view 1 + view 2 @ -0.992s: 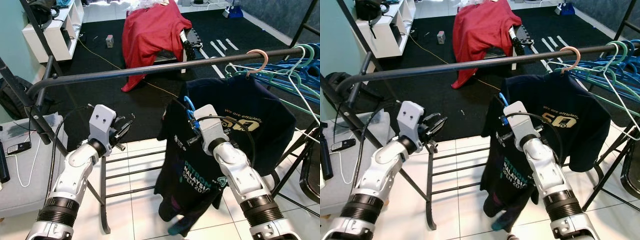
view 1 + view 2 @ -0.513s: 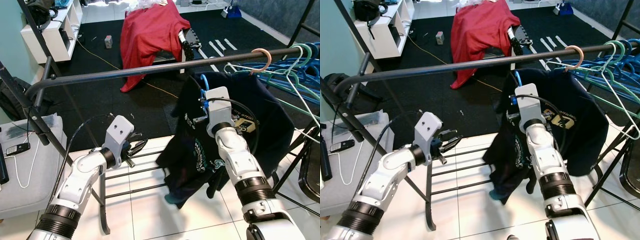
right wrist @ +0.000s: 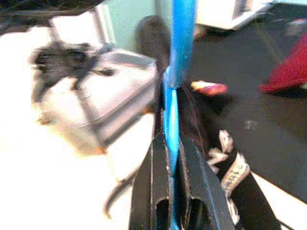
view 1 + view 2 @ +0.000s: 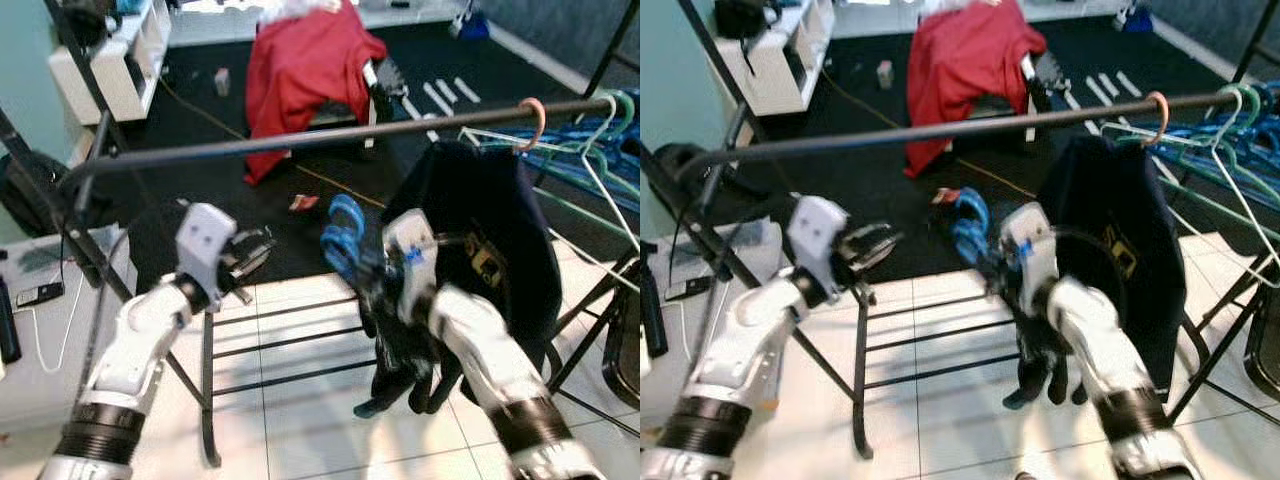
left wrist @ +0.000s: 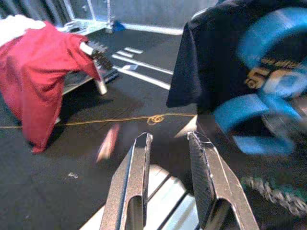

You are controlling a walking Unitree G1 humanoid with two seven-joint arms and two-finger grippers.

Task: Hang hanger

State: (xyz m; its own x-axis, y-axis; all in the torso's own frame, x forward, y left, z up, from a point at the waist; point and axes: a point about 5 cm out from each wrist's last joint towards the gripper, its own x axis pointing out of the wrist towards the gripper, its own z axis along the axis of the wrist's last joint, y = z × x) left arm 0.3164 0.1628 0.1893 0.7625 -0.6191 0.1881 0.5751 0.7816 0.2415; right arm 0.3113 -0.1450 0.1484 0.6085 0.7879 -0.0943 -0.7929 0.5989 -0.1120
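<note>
A long black metal clothes rail (image 4: 300, 141) spans the scene. Below it, the right gripper (image 3: 173, 158) pinches a blue plastic hanger (image 4: 343, 235) carrying a dark printed T-shirt (image 4: 400, 340). The left gripper (image 5: 168, 158), under the rail, holds nothing, fingers narrowly apart.

blue hanger (image 4: 342, 232): glossy plastic | rail (image 4: 300, 141): matt dark metal | shirt (image 4: 485, 240): dark cloth | floor (image 4: 290, 400): glossy tile

Two claws (image 4: 252, 257) (image 4: 372, 270), one rail (image 4: 300, 140), one red cloth (image 4: 300, 65).
</note>
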